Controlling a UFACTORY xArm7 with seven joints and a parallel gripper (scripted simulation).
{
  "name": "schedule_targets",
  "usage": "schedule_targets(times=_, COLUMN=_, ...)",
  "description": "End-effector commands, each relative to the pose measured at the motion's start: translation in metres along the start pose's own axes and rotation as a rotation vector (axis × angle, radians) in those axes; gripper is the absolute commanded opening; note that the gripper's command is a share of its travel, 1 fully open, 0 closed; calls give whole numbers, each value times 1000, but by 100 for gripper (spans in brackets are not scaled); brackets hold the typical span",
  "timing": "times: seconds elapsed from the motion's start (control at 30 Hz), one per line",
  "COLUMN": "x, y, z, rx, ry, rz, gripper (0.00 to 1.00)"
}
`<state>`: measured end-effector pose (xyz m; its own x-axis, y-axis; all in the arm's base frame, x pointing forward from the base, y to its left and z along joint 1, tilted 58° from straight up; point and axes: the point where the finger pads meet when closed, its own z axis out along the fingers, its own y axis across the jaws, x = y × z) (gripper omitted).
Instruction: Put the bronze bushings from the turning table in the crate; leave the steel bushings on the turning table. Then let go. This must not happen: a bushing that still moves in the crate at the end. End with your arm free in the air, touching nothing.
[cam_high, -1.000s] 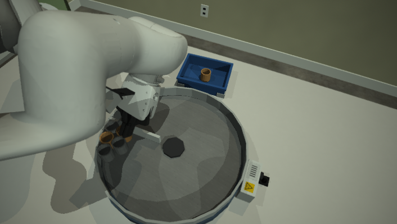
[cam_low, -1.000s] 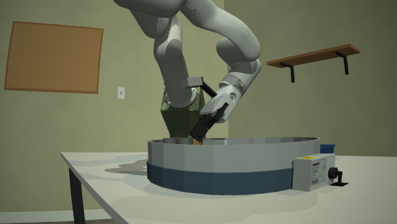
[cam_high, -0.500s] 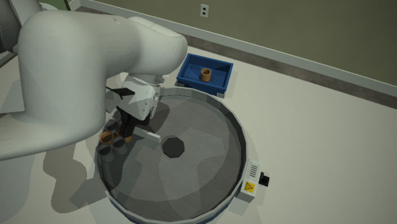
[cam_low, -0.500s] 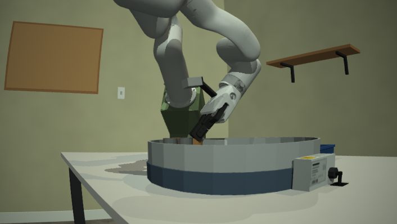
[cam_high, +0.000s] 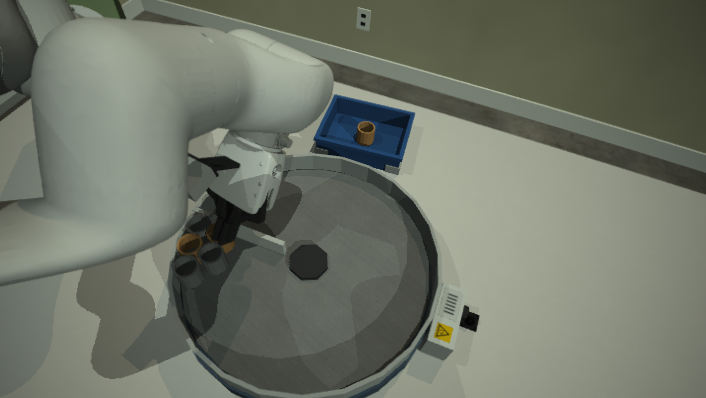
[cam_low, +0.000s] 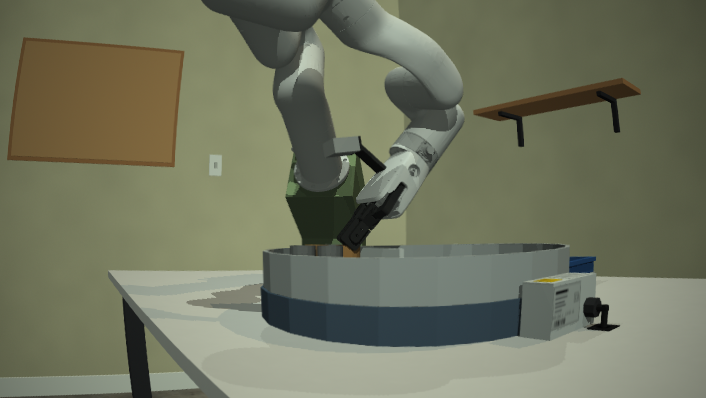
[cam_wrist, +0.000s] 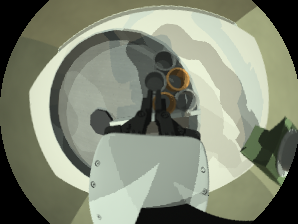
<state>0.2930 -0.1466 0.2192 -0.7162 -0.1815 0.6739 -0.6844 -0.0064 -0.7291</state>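
Note:
The turning table is a round grey tub with a black hub. At its left edge stand several bushings in a cluster: a free bronze one and steel ones. My gripper reaches down into this cluster and is shut on the wall of a second bronze bushing, whose top shows under the fingers in the side view. In the wrist view the fingers pinch this bushing next to the free bronze ring. The blue crate behind the table holds one bronze bushing.
A white bar runs from the cluster toward the hub. A grey control box with a black knob sticks out at the table's right rim. The tub's wall rises around the bushings. The crate touches the rim's far side.

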Motion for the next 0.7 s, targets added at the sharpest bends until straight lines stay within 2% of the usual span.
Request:
schedule_targets(times=0.0, x=1, y=0, z=-2, rx=1, ry=-2, rz=0, gripper=0)
schedule_targets(times=0.47, x=36, y=0, z=-44, rx=1, ry=-2, rz=0, gripper=0)
schedule_targets(times=0.67, x=42, y=0, z=-51, rx=1, ry=-2, rz=0, gripper=0)
